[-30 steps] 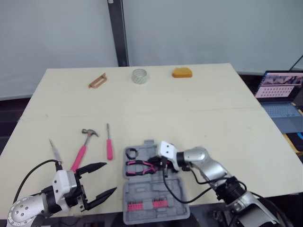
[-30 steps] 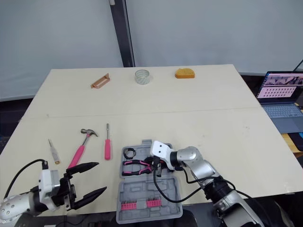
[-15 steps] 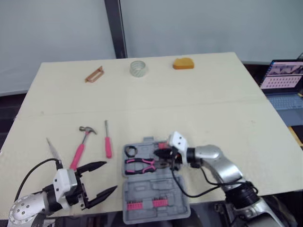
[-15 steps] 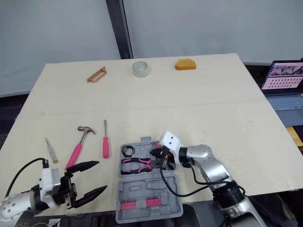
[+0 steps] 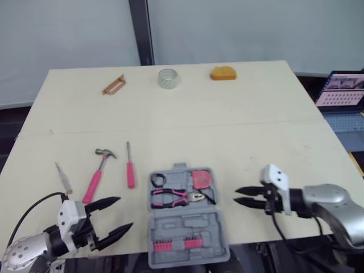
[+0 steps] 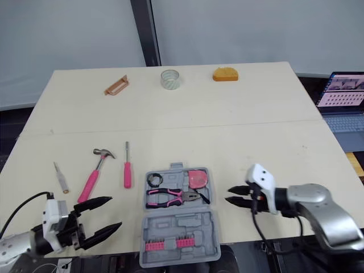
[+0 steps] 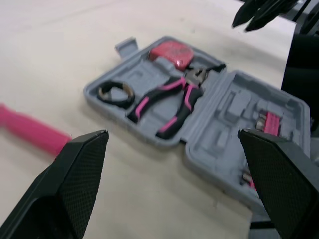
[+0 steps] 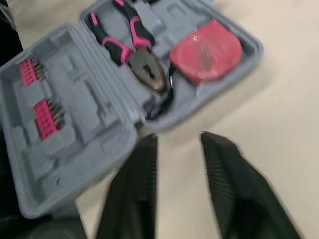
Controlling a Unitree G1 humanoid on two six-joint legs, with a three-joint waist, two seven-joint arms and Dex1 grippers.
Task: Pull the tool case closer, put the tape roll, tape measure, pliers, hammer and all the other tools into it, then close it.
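right end effector [image 5: 238, 195] has pulled away from the tool case [image 5: 199, 226] and now hangs to its right over the bare worktop [image 5: 256, 131], its fingers a little apart and holding nothing. half a second ago it was down over the top right pocket; that pocket now holds the red tape measure [image 5: 200, 178], so the drop looks done. the pliers [image 5: 173, 197] lie in the middle of the tray and a small black ring [image 5: 158, 181] sits in the top left pocket. left end effector [image 5: 125, 212] has stayed near the front edge, spread wide and empty.

the case lies open at the front edge, between the two arms. by my reckoning the task is part done. still out on the worktop are the hammer [image 5: 98, 170], the pink screwdriver [image 5: 130, 168] and a small pale-handled tool [image 5: 63, 177] to the left of the case. along the far edge lie a clear glass dish, an orange item [image 5: 222, 73] and a brown one [image 5: 114, 85].

no brand or label can be read on the case or tools. the laptop [image 5: 341, 94] at the right shows pink tiles too small to read.
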